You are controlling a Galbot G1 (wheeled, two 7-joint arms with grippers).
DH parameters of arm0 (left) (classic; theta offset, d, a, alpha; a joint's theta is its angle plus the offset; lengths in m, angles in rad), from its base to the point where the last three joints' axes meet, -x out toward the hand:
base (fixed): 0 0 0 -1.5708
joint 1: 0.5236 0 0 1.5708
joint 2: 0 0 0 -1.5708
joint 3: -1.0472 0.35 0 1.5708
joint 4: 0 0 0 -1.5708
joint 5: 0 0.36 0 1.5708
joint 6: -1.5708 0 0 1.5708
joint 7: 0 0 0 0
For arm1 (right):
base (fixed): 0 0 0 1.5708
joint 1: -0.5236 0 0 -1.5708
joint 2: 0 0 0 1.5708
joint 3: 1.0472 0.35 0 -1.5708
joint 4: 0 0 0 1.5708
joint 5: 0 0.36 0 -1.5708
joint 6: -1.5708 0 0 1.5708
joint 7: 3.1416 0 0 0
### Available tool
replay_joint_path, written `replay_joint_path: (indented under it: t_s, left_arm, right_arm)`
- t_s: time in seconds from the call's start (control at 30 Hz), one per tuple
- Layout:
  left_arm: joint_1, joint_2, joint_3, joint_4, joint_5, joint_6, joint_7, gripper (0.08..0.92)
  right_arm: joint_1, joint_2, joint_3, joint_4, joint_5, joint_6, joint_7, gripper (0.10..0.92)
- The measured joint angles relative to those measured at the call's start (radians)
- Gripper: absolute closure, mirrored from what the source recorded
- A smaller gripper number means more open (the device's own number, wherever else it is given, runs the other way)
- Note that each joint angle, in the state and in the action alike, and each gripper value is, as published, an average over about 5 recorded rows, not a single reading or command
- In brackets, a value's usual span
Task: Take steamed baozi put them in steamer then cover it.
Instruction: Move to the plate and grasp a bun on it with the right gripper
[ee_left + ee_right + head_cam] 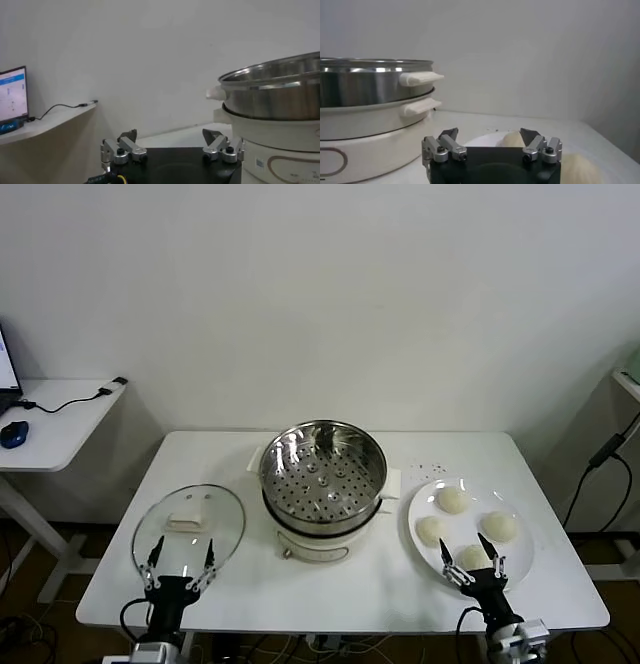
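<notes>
Baozi (452, 500): four smooth pale buns on plate (421, 512). Left hand (180, 559), right hand (466, 556) spread wide, empty.

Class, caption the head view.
Open steamer mid-table, cover left, four baozi right, both grippers open.

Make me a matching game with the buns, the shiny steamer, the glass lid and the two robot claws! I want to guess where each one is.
Things:
1. steamed baozi
2. steamer
3. cover
4. left gripper and right gripper

Places or states:
A. flat on the table, on the robot's left side
B. open, at the near edge of the table
C. on the white plate, on the robot's right side
D. in the middle, empty, on the white cooker base

Pairs: 1-C, 2-D, 3-A, 4-B
</notes>
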Motion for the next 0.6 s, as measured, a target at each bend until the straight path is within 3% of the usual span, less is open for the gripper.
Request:
replay_joint_path:
  t_s: [0.2,0.6]
  left_arm:
    - [0.002,0.005,0.007,-0.006,0.014,-0.001,-0.007,0.177]
    - [0.014,0.019,0.023,-0.017,0.021,-0.009,-0.020,0.177]
  right_arm:
    - [0.046,-0.098,0.009,-0.018,-0.045,-0.070,-0.090,0.203]
    - [0.344,-0.504,-0.136,-0.186,-0.185,-0.249,-0.432,0.203]
